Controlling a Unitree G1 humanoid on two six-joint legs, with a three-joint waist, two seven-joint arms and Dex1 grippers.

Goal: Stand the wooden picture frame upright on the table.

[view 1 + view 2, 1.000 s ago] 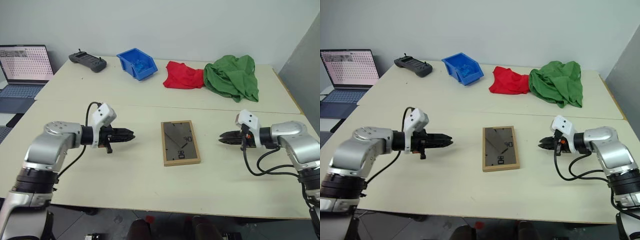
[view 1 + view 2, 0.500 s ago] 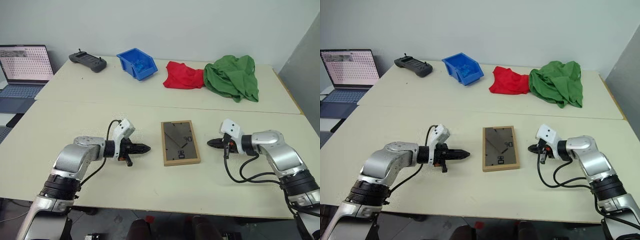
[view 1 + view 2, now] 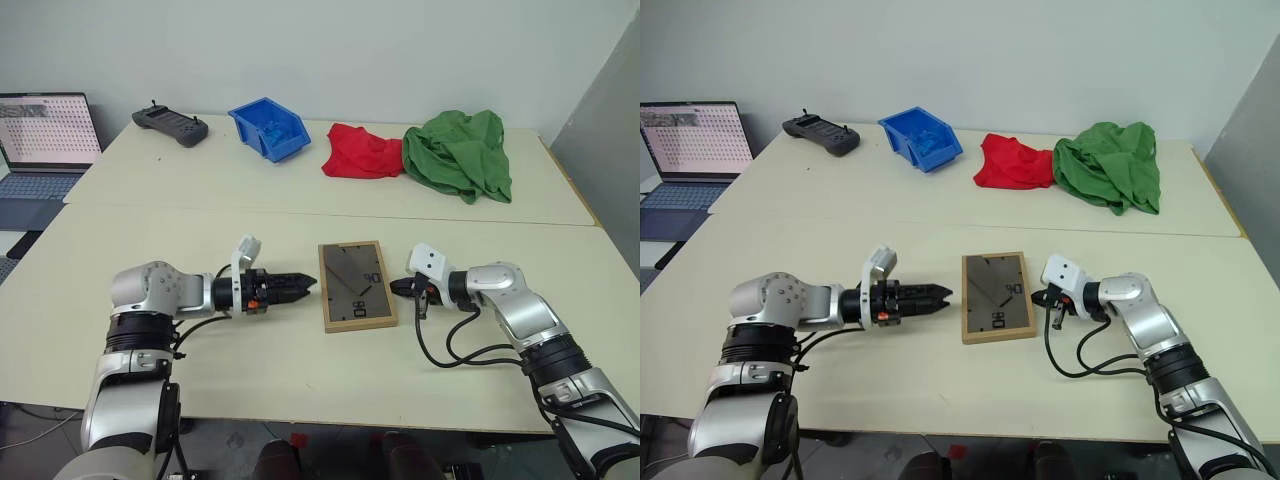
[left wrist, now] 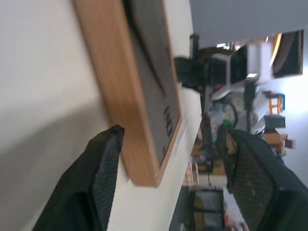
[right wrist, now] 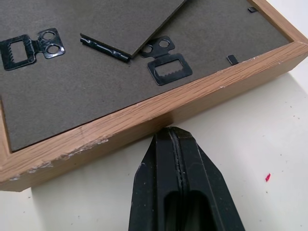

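We've got the wooden picture frame (image 3: 357,286) lying back-up mid-surface (image 3: 250,370). Our left end effector (image 3: 303,286), at its nine o'clock, spreads wide to straddle the edge; our right end effector (image 3: 396,288), at three o'clock, is pinched closed and empty, apparently bracing it.

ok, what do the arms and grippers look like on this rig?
Silver-grey rounded arm shells with black joint bands. Each wrist carries a white boxy camera mount, with a black cable looping back from it. The left gripper and right gripper both have two black tapered fingers, with small red-orange details at the base.
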